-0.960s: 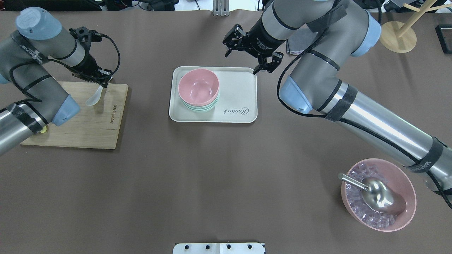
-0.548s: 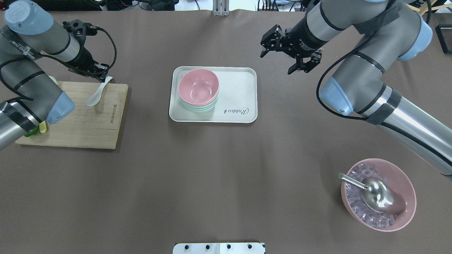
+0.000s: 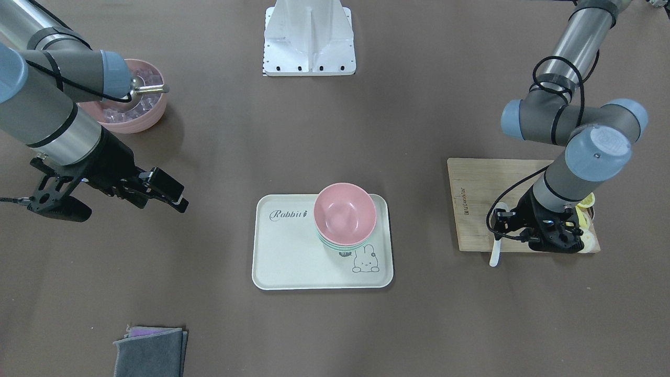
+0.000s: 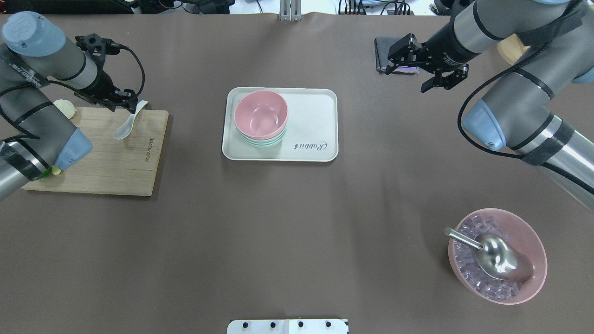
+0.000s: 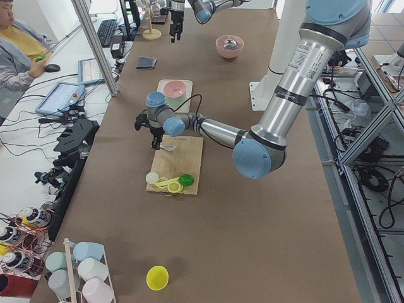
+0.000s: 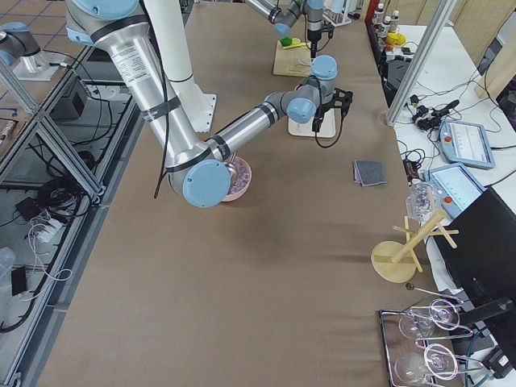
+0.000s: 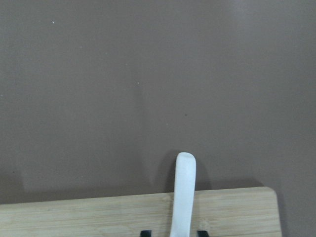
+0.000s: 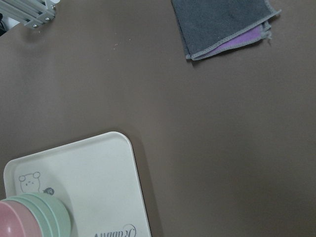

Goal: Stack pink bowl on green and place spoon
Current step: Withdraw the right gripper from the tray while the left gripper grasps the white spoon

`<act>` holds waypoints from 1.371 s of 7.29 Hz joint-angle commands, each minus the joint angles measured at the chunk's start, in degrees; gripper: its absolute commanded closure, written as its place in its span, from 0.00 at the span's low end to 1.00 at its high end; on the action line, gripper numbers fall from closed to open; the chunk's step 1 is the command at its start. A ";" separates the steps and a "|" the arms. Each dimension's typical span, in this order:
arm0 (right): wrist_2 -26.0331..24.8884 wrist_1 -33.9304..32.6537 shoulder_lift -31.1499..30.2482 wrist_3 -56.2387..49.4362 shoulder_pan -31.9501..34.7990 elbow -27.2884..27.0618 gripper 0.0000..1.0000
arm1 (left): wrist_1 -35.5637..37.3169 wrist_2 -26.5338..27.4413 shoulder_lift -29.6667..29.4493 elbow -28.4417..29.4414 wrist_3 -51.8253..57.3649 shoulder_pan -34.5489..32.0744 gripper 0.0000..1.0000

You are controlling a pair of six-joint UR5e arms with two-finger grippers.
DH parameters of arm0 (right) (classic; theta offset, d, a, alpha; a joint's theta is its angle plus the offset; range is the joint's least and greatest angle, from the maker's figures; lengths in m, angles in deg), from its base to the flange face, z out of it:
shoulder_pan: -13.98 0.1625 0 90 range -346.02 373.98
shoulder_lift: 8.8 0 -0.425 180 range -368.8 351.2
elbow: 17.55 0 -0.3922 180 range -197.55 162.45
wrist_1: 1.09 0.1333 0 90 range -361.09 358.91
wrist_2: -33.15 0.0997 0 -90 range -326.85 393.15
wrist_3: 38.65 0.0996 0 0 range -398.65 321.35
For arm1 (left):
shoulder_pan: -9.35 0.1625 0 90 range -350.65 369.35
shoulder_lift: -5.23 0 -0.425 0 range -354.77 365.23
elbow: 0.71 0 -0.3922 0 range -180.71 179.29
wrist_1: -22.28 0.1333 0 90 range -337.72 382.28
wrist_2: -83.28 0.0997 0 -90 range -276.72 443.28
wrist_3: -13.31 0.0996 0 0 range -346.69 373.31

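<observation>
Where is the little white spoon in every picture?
Front-facing: white spoon lower right, overhanging the wooden board.
Overhead: spoon upper left, on the board.
Exterior left: spoon centre-left, on the board.
Exterior right: too small to tell.
Left wrist: spoon bottom centre.
Right wrist: not there.
Shared landmark: wooden board.

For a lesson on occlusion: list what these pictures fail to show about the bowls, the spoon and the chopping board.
Green bowl: overhead view, the pink bowl covers all but its rim.
White spoon: left wrist view, the bottom edge cuts off its scoop end.
Food pieces on the wooden board: overhead view, the left arm covers most of them.
</observation>
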 commanded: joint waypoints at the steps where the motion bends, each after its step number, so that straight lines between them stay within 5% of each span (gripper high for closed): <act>1: 0.08 0.02 -2.35 -0.72 0.32 -1.87 0.00 | 0.25 0.54 -1.55 0.99 -0.67 2.19 0.06; 2: 0.17 0.02 -3.75 -0.98 0.76 -2.31 0.00 | 0.08 0.54 -1.91 1.78 -0.50 2.82 0.07; 4: 0.52 0.02 -8.75 -7.11 2.42 -4.50 0.00 | 0.25 0.62 -1.65 2.40 0.38 3.09 0.34; 5: 0.87 -0.06 -8.77 -7.40 2.69 -4.51 0.00 | 0.42 0.54 -1.65 2.40 0.38 2.22 0.80; 6: 1.22 -0.07 -8.77 -7.32 2.78 -4.68 0.00 | 0.43 0.62 -1.65 2.49 0.38 2.03 1.00; 10: 2.19 -0.07 -9.03 -7.40 3.75 -4.77 0.00 | 0.43 0.01 -2.61 1.96 0.21 1.68 1.00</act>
